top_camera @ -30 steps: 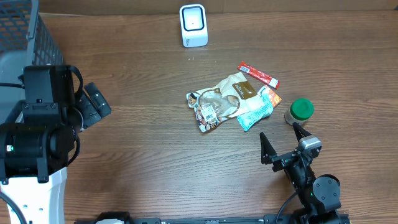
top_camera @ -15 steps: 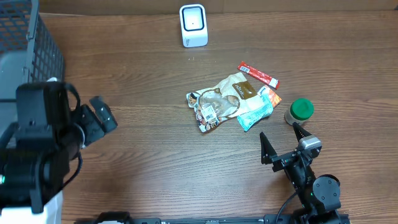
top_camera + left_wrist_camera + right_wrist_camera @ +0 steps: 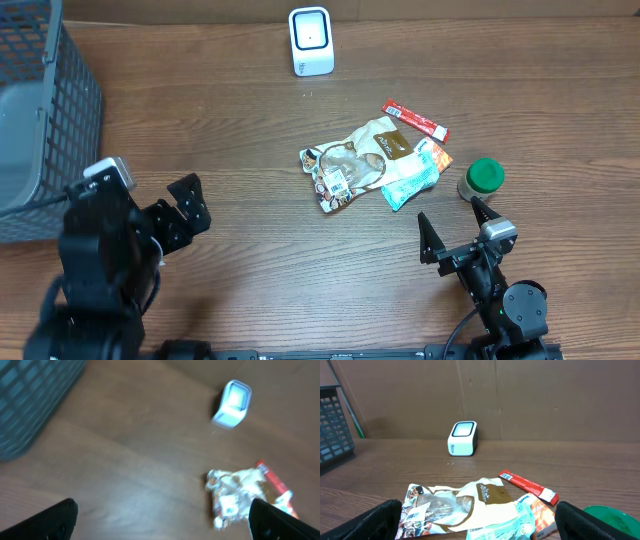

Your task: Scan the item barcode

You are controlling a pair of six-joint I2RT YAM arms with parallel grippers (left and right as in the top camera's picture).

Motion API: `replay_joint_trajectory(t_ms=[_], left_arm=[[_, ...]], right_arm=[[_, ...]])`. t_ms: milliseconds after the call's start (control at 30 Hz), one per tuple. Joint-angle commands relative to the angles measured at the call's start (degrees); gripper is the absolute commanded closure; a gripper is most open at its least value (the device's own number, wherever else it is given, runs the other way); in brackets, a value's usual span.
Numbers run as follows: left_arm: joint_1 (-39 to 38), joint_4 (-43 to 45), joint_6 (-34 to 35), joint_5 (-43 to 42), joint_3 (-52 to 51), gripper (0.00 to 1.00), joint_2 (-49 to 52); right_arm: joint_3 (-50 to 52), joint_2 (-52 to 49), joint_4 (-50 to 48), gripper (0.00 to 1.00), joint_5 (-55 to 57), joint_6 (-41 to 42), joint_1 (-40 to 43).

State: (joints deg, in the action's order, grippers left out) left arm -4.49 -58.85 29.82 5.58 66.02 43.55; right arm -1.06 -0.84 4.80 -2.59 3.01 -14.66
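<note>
Your target, the tan snack pouch (image 3: pixel 352 162), lies flat near the middle of the table (image 3: pixel 250 270), its long axis running diagonally from lower left to upper right in the overhead view. The white barcode label (image 3: pixel 337 184) sits at the pouch's lower-left end, face up. A teal-and-white packet (image 3: pixel 411 178) overlaps its right edge, and a red stick packet (image 3: pixel 416 119) lies just beyond the upper-right end. The white scanner (image 3: pixel 311 40) stands well apart at the far edge, its window facing toward the pouch.

Your left gripper (image 3: pixel 183 215) hovers over bare wood, well to the left of the pouch, jaws spread wide and holding nothing. Your right gripper (image 3: pixel 449 213) sits near the table's front edge, below the packets, jaws also wide and empty, with 1 green-lidded jar (image 3: pixel 485 177) just beside its right finger. A grey wire basket (image 3: pixel 45 110) stands at far left.
</note>
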Motion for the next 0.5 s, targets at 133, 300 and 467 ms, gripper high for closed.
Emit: replay_joint_trajectory(t_ms=[133, 300, 467], left_arm=[[-0.59, 18.25, -0.15, -2.19, -11.76, 0.0, -13.75], [-0.59, 32.52, -1.55, -4.96, -19.37, 0.0, -22.12], [-0.59, 43.54, -4.92, -7.58, -26.25, 0.0, -29.77]], right_arm=[[0.61, 0.68, -0.17, 0.0, -0.07, 0.24, 0.15], [0.61, 0.68, -0.17, 0.0, -0.07, 0.24, 0.17], [0.61, 0.68, -0.17, 0.0, -0.07, 0.22, 0.17]])
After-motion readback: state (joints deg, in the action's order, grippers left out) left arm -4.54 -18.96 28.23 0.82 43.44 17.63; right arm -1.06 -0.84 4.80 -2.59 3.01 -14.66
